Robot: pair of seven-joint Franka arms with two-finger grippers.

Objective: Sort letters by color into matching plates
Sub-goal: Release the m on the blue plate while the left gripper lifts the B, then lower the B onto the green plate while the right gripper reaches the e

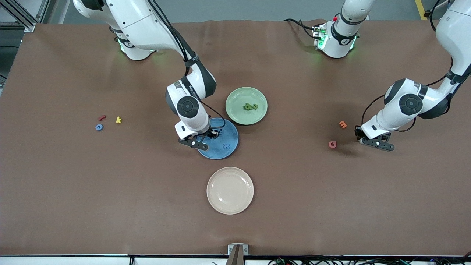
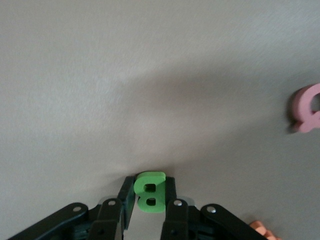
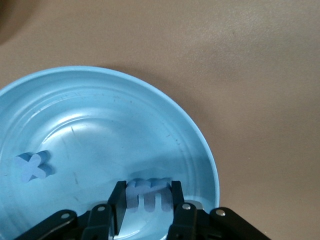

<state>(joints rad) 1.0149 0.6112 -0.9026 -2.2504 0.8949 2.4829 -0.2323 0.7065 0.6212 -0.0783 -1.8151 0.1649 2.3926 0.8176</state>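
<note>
Left gripper (image 2: pixel 148 207) down at the table toward the left arm's end, clamped on a green letter B (image 2: pixel 149 192), near the pink letter (image 1: pixel 332 144) and orange letter (image 1: pixel 343 124). Right gripper (image 3: pixel 148 206) over the blue plate (image 1: pixel 230 151), fingers pinching a blue letter m (image 3: pixel 147 192); blue x (image 1: pixel 226 146) lies in that plate. Two green letters (image 1: pixel 250 106) sit in the green plate (image 1: pixel 235 112). Another blue letter (image 1: pixel 99 127) lies loose toward the right arm's end.

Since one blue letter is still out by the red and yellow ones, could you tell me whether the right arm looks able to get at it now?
Probably not yet: the right gripper is over the blue plate, shut on a blue letter m. Nothing lies across the way to the loose blue letter.
</note>
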